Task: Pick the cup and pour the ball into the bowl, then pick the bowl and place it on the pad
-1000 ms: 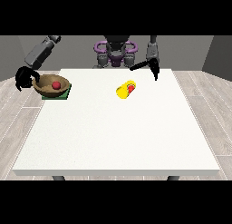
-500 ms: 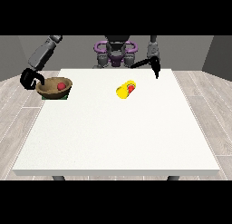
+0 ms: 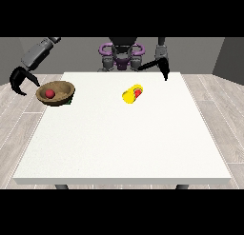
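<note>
A brown bowl (image 3: 57, 92) stands near the table's far left edge with a red ball (image 3: 49, 93) inside it. A sliver of green pad (image 3: 70, 101) shows under the bowl's right side. The hand at the view's left (image 3: 21, 80) hangs just beyond the table's left edge, apart from the bowl, open with spread fingers and nothing in it. A yellow cup (image 3: 131, 94) lies on its side near the table's middle back, red showing at its mouth. The hand at the view's right (image 3: 165, 70) hovers over the far edge, right of the cup, fingers pointing down and holding nothing.
The white table (image 3: 124, 148) stretches wide towards the camera. The robot's torso (image 3: 121, 55) stands behind the far edge. Grey floor surrounds the table.
The hand at the view's left has drawn back leftwards from the bowl's rim, off the table. The bowl has shifted and now hides more of the green pad. The other hand has barely moved.
</note>
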Robot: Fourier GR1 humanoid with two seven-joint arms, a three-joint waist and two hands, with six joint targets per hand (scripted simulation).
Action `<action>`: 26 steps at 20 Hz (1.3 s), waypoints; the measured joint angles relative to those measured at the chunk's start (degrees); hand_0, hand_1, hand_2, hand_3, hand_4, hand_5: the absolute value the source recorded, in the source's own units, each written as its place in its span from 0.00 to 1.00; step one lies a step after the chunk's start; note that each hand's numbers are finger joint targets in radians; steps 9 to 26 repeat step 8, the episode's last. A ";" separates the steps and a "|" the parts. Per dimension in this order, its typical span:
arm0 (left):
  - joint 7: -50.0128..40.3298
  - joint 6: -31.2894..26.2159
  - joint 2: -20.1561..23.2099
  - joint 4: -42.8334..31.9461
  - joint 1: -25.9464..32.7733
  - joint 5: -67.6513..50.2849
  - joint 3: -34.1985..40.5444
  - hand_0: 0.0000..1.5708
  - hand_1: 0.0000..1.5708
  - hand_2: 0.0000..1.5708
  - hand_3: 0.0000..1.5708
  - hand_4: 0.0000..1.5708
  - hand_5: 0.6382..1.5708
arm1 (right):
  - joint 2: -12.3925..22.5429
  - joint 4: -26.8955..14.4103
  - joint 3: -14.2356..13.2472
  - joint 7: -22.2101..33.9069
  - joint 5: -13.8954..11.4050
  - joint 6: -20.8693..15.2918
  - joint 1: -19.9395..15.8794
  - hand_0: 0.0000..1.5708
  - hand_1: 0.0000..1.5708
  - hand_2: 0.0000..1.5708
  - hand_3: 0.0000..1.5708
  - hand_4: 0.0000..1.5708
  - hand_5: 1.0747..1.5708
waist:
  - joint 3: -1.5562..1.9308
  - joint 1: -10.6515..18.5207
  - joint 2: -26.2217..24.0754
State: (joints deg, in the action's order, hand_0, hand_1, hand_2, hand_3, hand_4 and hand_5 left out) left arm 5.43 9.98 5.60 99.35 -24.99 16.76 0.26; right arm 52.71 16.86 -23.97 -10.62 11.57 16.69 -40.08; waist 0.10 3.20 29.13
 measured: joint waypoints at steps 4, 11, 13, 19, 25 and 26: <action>-0.85 -0.22 -0.26 2.41 1.83 0.07 -0.63 0.00 0.00 0.00 0.00 0.00 1.00 | 0.84 -0.51 -0.17 0.71 -0.04 0.52 -0.73 0.00 0.00 0.16 0.04 0.00 0.84 | 0.00 -0.29 -0.53; -0.49 -0.77 -0.54 0.88 3.34 -0.33 -0.88 0.00 0.00 0.00 0.00 0.00 1.00 | 4.23 -0.37 -0.75 4.53 0.76 3.50 -2.15 0.00 0.00 0.12 0.18 0.00 0.86 | -0.03 -0.57 -2.96; -0.49 -0.77 -0.54 0.88 3.34 -0.33 -0.88 0.00 0.00 0.00 0.00 0.00 1.00 | 4.23 -0.37 -0.75 4.53 0.76 3.50 -2.15 0.00 0.00 0.12 0.18 0.00 0.86 | -0.03 -0.57 -2.96; -0.49 -0.77 -0.54 0.88 3.34 -0.33 -0.88 0.00 0.00 0.00 0.00 0.00 1.00 | 4.23 -0.37 -0.75 4.53 0.76 3.50 -2.15 0.00 0.00 0.12 0.18 0.00 0.86 | -0.03 -0.57 -2.96; -0.49 -0.77 -0.54 0.88 3.34 -0.33 -0.88 0.00 0.00 0.00 0.00 0.00 1.00 | 4.23 -0.37 -0.75 4.53 0.76 3.50 -2.15 0.00 0.00 0.12 0.18 0.00 0.86 | -0.03 -0.57 -2.96; -0.49 -0.77 -0.54 0.88 3.34 -0.33 -0.88 0.00 0.00 0.00 0.00 0.00 1.00 | 4.23 -0.37 -0.75 4.53 0.76 3.50 -2.15 0.00 0.00 0.12 0.18 0.00 0.86 | -0.03 -0.57 -2.96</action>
